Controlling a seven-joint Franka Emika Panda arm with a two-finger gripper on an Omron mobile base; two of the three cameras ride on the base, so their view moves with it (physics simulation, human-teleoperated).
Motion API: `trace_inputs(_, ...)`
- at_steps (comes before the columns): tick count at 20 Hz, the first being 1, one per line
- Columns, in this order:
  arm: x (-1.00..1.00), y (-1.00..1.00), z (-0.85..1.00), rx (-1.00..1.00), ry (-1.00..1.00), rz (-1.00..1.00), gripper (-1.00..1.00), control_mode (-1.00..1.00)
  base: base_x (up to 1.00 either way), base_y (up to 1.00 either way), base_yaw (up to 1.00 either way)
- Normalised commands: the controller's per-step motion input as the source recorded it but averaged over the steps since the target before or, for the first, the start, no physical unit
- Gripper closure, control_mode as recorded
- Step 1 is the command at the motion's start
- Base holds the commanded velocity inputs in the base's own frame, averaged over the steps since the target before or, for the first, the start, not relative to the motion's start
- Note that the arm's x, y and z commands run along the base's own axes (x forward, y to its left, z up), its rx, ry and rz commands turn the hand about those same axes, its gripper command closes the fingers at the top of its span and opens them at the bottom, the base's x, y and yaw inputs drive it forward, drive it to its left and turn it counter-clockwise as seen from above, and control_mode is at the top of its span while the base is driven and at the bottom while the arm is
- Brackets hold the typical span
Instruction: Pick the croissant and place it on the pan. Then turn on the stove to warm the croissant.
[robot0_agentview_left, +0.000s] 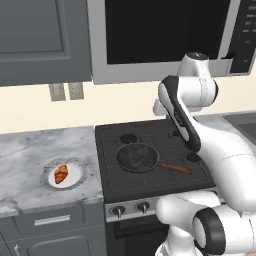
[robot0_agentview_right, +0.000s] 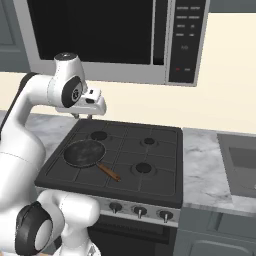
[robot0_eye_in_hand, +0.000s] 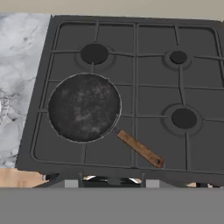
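The croissant (robot0_agentview_left: 60, 173), small and golden-orange, lies on a white plate (robot0_agentview_left: 83, 172) on the marble counter left of the stove (robot0_agentview_left: 150, 134). The dark pan (robot0_agentview_left: 136, 157) (robot0_agentview_right: 84, 152) (robot0_eye_in_hand: 84, 107) sits empty on the front left burner, its wooden handle (robot0_eye_in_hand: 140, 148) pointing toward the front right. My gripper (robot0_agentview_right: 82, 116) (robot0_eye_in_hand: 111, 183) hangs high above the front of the stove (robot0_agentview_right: 160, 150) (robot0_eye_in_hand: 153, 87), looking down at the pan. Its fingertips stand apart with nothing between them. The croissant is well to the left of the gripper.
Dark knobs (robot0_agentview_left: 118, 210) (robot0_agentview_right: 140, 211) line the stove's silver front panel. A microwave (robot0_agentview_right: 100, 35) hangs above the cooktop. A sink (robot0_agentview_right: 240, 160) is set in the counter to the right. The plate's rim (robot0_eye_in_hand: 2, 107) peeks in at the hand view's left edge.
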Motion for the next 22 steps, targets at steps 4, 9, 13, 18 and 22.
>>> trace_inputs(4,-0.06,0.09,-0.02,0.00,0.00,0.00,-1.00,-1.00,0.00,0.00,0.00)
trace_inputs(9,-0.12,0.26,-0.13,0.00,0.00,0.00,-1.00,-1.00,0.00,0.00,0.00)
trace_inputs(13,-0.12,0.33,-0.16,0.00,0.00,0.00,-1.00,-1.00,0.00,0.00,0.00)
trace_inputs(18,-0.08,0.34,-0.17,0.00,0.00,0.00,-1.00,-1.00,0.00,0.00,0.00)
trace_inputs(22,-0.05,0.35,-0.21,0.00,-0.01,0.00,-1.00,-1.00,0.00,0.00,0.00)
